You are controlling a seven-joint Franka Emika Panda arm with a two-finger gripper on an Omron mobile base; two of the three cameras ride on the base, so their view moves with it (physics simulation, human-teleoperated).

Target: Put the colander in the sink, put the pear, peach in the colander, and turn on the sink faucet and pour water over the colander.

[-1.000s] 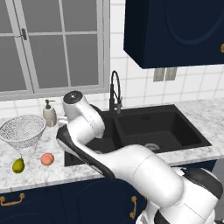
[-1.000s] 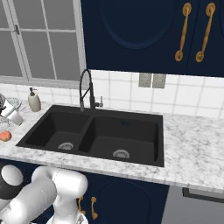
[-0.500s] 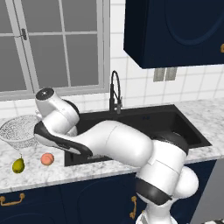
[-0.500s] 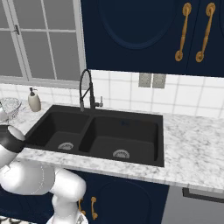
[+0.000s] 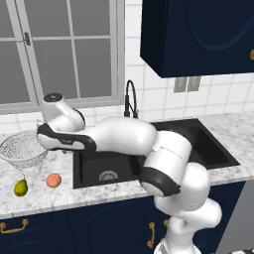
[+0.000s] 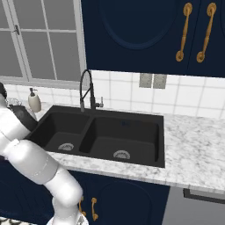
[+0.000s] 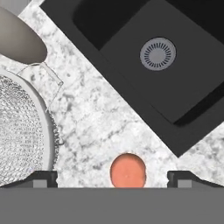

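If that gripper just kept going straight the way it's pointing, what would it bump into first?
Probably the bare marble counter between the colander and the sink. The hand view looks straight down on it, with the open gripper framing the peach near the view's lower edge. How far above it hangs is unclear.

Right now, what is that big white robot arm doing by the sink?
The robot arm has reached out over the counter to the left of the black sink. Its gripper is open and holds nothing, hanging above the peach. The white colander sits on the counter, not in the sink yet. The pear and peach lie in front of it. No water runs from the sink faucet, so the job has barely started.
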